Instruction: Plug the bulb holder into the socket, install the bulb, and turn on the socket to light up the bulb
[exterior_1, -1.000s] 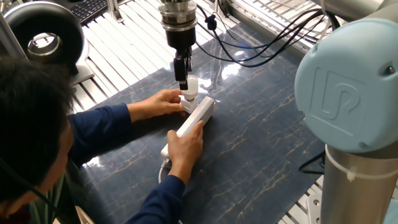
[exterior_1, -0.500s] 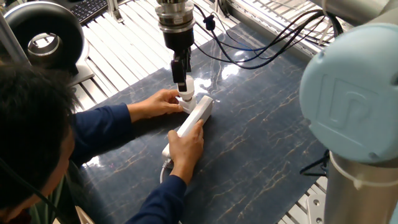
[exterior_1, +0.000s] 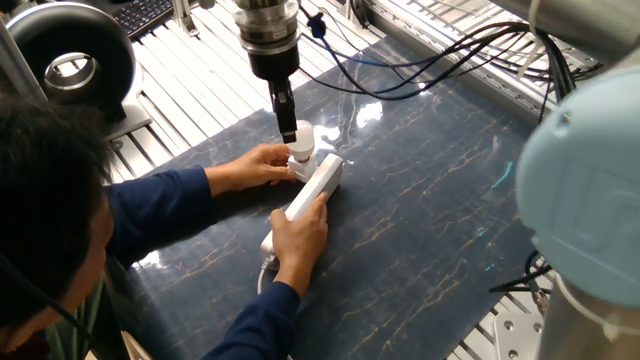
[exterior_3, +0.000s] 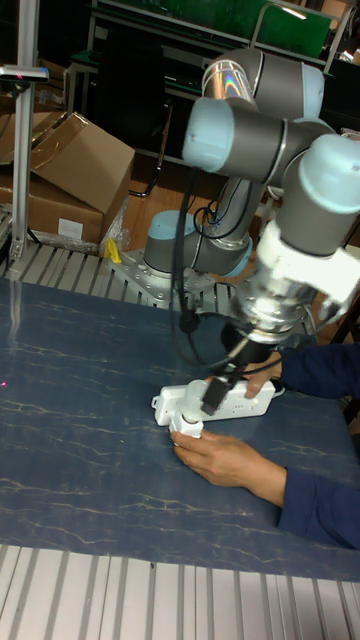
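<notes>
My gripper (exterior_1: 289, 132) points straight down over the far end of the socket (exterior_1: 312, 188), fingers narrow, tips right at the top of the bulb (exterior_1: 303, 138). Can't tell if I'm gripping it or just touching; in the tall view my fingers (exterior_3: 213, 392) hide the contact.

L to R in the fixed view: person's hand (exterior_1: 262, 165) cups the white piece under the bulb at the socket's far end, prob. the bulb holder (exterior_1: 300, 158), mostly hidden. Bulb stands upright on it. Socket runs diagonally across the dark marbled mat (exterior_1: 420, 200), roughly mid-mat. 2nd hand (exterior_1: 298, 232) presses on the socket's near end, w/ the cord (exterior_1: 262, 272) curling out below it.

Arm pose: wrist vertical above the bulb, cables trailing off toward the mat's far right corner. Tall view: my arm (exterior_3: 262, 115) arches over from the base behind the far edge, forearm angling down to the socket (exterior_3: 245, 402).
</notes>
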